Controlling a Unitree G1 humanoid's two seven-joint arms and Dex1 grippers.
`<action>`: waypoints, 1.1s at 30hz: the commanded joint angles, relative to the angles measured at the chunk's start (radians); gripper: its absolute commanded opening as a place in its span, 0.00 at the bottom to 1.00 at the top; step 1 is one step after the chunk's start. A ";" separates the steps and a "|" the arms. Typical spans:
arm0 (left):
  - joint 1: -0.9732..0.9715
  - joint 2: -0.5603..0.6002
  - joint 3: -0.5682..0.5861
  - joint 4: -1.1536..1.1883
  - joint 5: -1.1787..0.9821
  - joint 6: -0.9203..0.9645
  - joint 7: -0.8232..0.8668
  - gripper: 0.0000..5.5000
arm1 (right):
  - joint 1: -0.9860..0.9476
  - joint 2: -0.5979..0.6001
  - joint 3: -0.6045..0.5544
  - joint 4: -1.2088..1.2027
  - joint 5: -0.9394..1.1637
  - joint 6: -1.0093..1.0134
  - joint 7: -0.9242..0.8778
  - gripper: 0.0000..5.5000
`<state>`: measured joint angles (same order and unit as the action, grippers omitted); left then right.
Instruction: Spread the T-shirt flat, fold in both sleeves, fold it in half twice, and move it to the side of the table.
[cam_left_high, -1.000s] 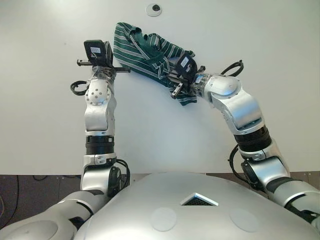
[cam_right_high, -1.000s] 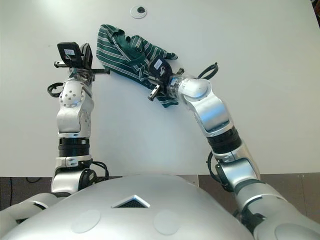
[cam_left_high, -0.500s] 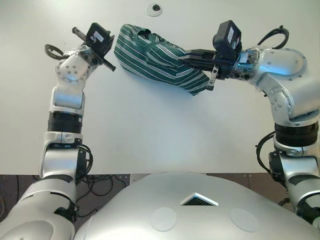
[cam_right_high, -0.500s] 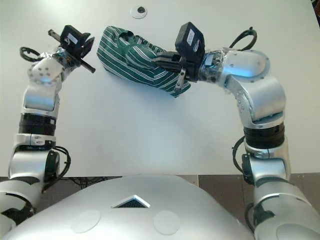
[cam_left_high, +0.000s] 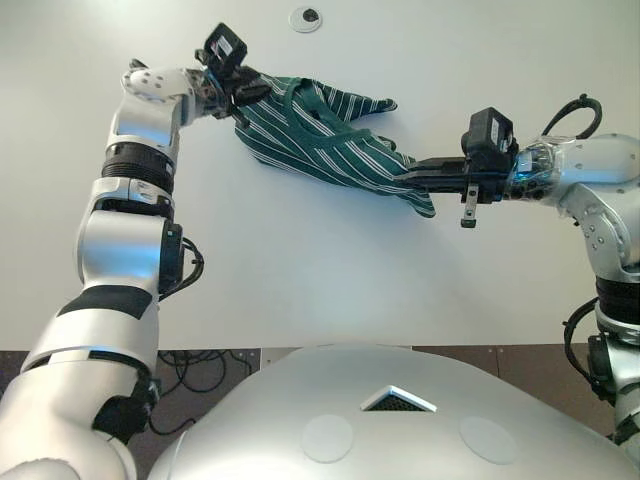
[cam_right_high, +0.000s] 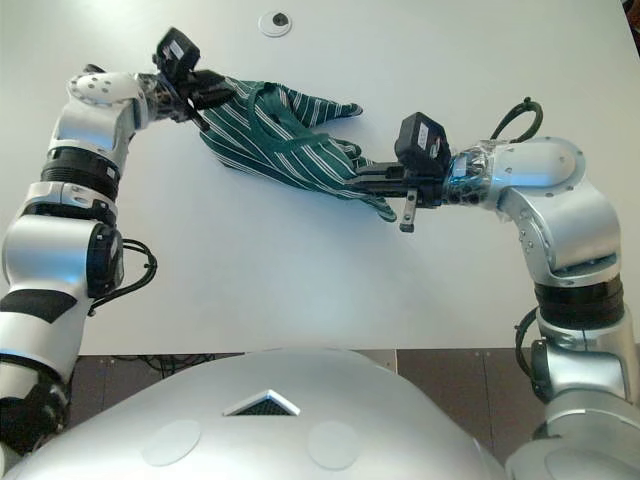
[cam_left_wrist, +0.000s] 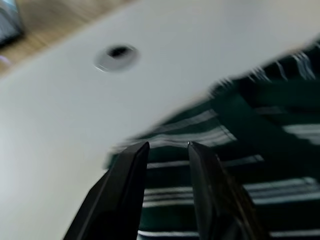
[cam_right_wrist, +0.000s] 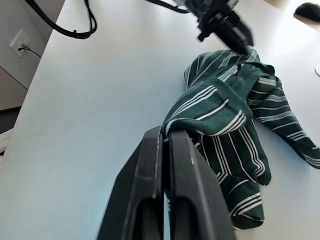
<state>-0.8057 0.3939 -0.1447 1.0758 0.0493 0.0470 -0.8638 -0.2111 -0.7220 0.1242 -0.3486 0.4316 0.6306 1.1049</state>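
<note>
Not much of the job looks done yet: the green striped T-shirt (cam_left_high: 320, 145) lies bunched and twisted toward the far middle of the white desk (cam_left_high: 300, 280), not spread flat, so the sleeves, both half-folds and the move to the side are all left to do. The right arm stretches in low from the right, its end effector (cam_left_high: 412, 180) clamped shut on a fold at the shirt's near right corner. The left arm reaches far forward and bends inward, with its end effector (cam_left_high: 252, 92) at the shirt's far left edge, fingers slightly parted over the cloth, near a round cable port (cam_left_high: 307, 16).
</note>
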 joint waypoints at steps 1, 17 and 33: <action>0.009 0.004 -0.011 0.063 0.038 -0.087 0.018 0.26 | 0.024 -0.049 0.007 0.022 0.004 -0.012 0.042 0.00; -0.034 -0.016 0.077 0.145 -0.004 -0.166 0.007 0.26 | 0.045 -0.198 0.028 0.209 -0.077 -0.127 0.219 0.00; 0.090 -0.035 0.136 0.042 -0.103 0.005 -0.184 0.21 | -0.020 -0.174 0.078 0.312 -0.131 -0.160 0.247 0.00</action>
<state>-0.7355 0.3553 -0.0117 1.1422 -0.0504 0.0296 -1.0319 -0.2057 -0.9111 0.1949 -0.0439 0.3142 0.4779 1.3536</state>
